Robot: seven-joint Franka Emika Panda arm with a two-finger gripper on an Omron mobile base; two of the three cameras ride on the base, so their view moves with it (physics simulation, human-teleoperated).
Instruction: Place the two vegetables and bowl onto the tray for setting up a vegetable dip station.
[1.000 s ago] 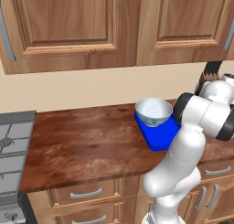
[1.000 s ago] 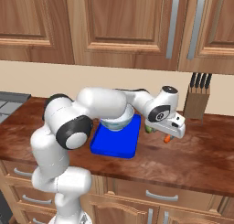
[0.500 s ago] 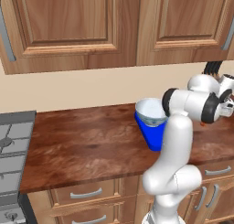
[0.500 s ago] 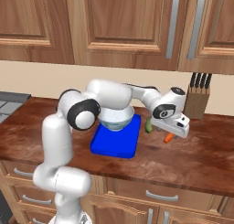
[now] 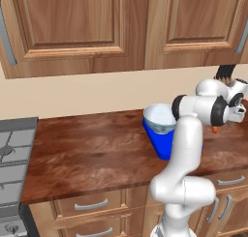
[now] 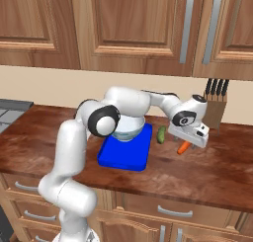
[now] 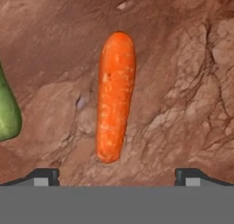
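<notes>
Lowered nearer the carrot (image 7: 115,96), hand (image 7: 117,176) spread wide; no writing visible

Your open gripper (image 7: 117,177) has bare counter (image 7: 183,90) on the carrot's (image 7: 115,96) right side; on its left the green vegetable (image 7: 8,113) lies near, narrowing the gap. Behind them the knife block (image 6: 215,105) stands against the wall. The bowl (image 6: 127,129) takes up the tray's (image 6: 124,154) back end; its front lies free
</notes>
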